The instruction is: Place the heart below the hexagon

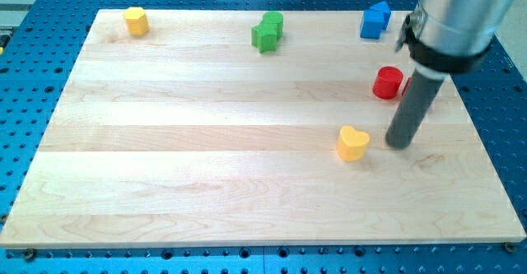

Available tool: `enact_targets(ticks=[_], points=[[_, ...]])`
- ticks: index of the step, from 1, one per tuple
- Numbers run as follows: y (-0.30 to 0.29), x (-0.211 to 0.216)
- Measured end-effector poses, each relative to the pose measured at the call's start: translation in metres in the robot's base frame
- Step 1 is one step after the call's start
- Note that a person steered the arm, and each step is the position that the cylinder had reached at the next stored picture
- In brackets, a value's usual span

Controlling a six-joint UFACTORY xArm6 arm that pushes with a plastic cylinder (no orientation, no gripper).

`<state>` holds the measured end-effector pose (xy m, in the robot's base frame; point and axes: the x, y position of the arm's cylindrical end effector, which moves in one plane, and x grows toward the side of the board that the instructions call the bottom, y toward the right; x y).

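Note:
A yellow heart block (352, 143) lies on the wooden board (206, 167) right of centre, in the lower half. A yellow hexagon block (136, 20) sits at the board's top left corner. My tip (398, 145) rests on the board just to the right of the heart, a small gap apart from it. The rod rises from there toward the view's top right.
A green block (267, 32) sits at the top centre. A blue block (375, 20) sits at the top right. A red cylinder (388, 83) stands just left of the rod, with another red piece partly hidden behind it.

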<state>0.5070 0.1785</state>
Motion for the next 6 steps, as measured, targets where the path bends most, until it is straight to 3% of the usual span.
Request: enact_targets(ticks=[1,3,4,5,6], points=[[-0.072,0.009],[-0.184,-0.111],[-0.171,-0.094],[-0.195,-0.09],[-0.251,-0.128]])
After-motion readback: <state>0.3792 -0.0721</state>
